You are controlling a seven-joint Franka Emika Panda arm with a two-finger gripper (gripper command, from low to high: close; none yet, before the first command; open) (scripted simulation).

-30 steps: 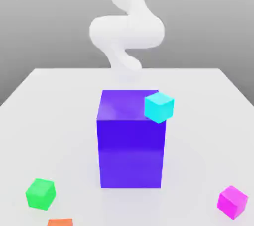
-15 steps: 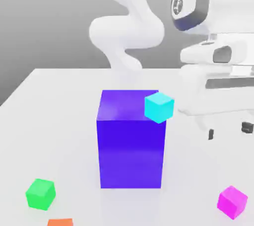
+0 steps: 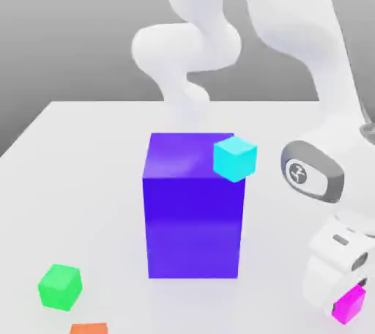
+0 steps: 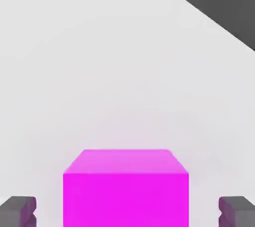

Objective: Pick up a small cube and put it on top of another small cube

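No readable words, numbers or brand names appear anywhere. The only sign is a small round dark emblem with a white zigzag stroke, set in the grey cap of an arm joint (image 3: pixel 312 171) at the exterior view's right; its meaning cannot be read.

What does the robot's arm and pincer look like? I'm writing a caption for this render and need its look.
The arm is glossy white, built of rounded tubular segments. One joint carries a grey oval cap with a white centre and a small dark mark. The pincer has dark grey, blocky fingertips. No cables are visible.
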